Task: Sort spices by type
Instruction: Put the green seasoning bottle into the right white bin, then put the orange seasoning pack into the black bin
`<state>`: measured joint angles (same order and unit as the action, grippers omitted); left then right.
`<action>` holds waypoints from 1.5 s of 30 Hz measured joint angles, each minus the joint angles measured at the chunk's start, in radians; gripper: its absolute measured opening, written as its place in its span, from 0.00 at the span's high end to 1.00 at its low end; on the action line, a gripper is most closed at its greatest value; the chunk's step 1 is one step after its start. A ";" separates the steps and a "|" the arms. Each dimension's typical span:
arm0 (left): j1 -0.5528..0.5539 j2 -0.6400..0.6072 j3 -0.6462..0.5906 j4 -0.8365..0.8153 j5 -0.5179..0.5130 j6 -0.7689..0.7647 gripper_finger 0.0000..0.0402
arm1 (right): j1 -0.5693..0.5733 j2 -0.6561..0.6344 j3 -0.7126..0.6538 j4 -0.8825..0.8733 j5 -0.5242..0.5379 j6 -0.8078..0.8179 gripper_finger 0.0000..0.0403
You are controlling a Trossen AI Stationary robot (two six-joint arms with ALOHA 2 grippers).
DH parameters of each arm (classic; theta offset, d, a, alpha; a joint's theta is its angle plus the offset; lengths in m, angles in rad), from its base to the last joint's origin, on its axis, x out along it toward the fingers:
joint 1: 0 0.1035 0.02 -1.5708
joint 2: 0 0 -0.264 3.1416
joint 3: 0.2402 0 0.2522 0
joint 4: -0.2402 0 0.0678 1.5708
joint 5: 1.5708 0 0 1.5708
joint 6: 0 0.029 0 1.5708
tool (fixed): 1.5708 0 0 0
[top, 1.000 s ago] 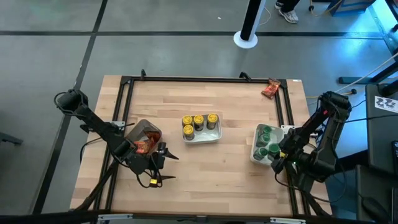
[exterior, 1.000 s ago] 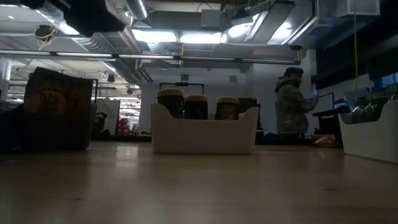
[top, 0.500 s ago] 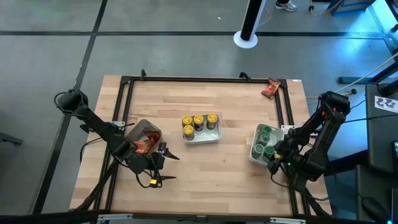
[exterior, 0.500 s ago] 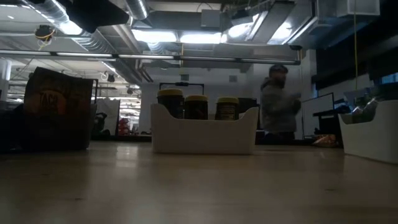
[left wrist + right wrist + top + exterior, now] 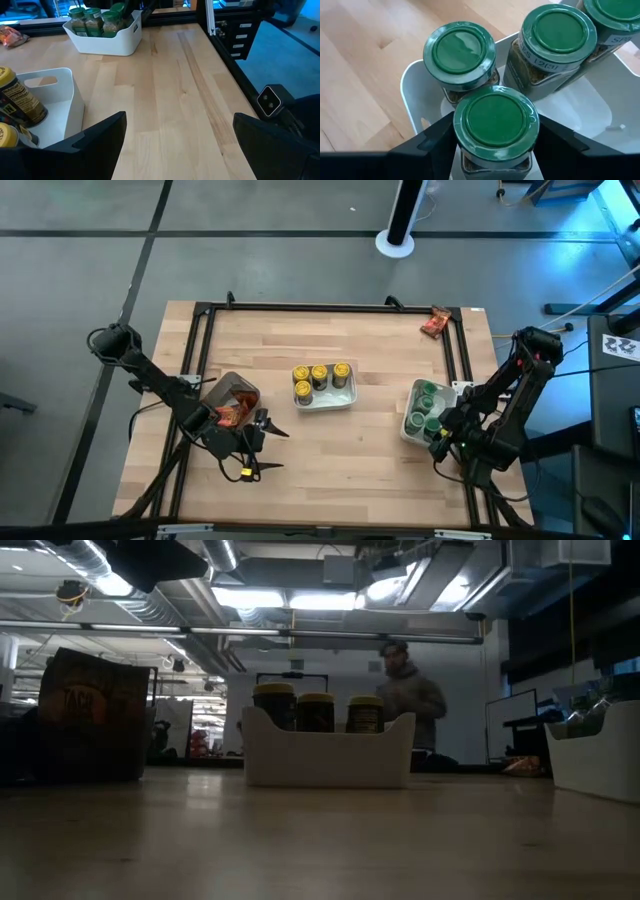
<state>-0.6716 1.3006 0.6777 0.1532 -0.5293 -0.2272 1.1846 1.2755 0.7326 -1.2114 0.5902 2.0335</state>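
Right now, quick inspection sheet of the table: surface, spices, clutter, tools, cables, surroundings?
Surface: wooden table, black frame round it.
Job's things: four yellow-lid jars in the middle white tray; green-lid jars in the right white tray; red packets in the bin; one red packet at the far right corner.
Clutter: nothing seen.
Tools: left tool open, empty, beside the bin; right tool astride a green-lid jar, jaws apart.
Cables: one along the left arm.
Surroundings: person behind the table.
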 joint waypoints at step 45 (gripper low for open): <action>-0.003 0.000 0.000 -0.005 0.001 0.000 0.13 | -0.148 -0.003 0.335 -0.145 0.075 -0.222 0.13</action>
<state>-0.6750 1.3006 0.6777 0.1482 -0.5285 -0.2272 1.0368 1.2724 1.0680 -1.3561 0.6649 1.8116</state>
